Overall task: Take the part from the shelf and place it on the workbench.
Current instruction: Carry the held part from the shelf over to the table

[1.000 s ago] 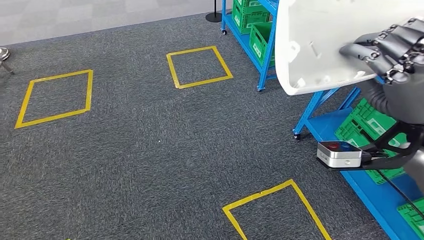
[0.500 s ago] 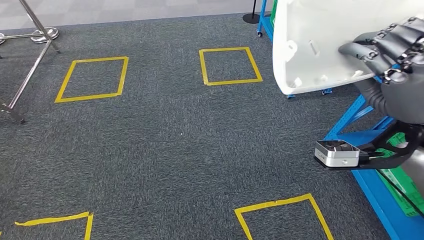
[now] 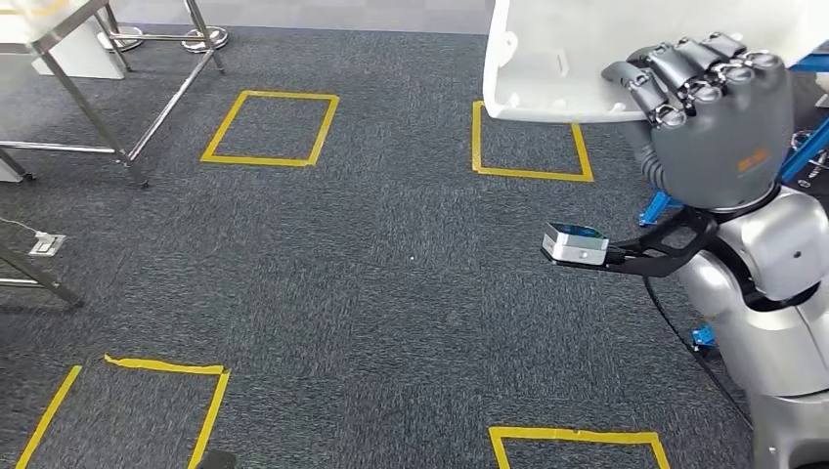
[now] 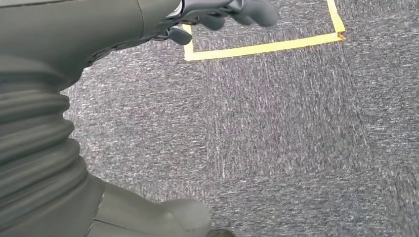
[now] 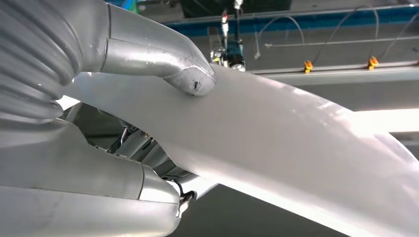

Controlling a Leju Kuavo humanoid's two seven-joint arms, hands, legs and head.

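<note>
Dark grey carpet (image 3: 391, 283) marked with yellow tape squares (image 3: 271, 128) spreads under me in the head view. My right hand (image 3: 709, 117) is raised with its dark fingers (image 3: 675, 83) curled over the lower edge of the white part (image 3: 547, 59). It grips that part, which sits up off the floor, above and ahead of the hand. Just below the hand, a small silver camera box (image 3: 577, 244) sticks out on a black bracket. Behind the hand I catch a bit of the blue shelf frame (image 3: 802, 156). Far off to the other side of the hand stand metal bench legs (image 3: 117, 137).

My right wrist view gives me what the head view cannot: the grey thumb (image 5: 163, 59) pressed flat on the smooth curved face of the white part (image 5: 296, 148), with the fingers tucked beneath it. Beyond the part I see a blue rail and cables.

My left wrist view looks down at the carpet and a tape corner (image 4: 262, 47). The left hand (image 4: 217, 12) hangs there holding nothing, fingers bent inward. I cannot tell whether they are fully closed, since most of them are cut off at the frame edge.
</note>
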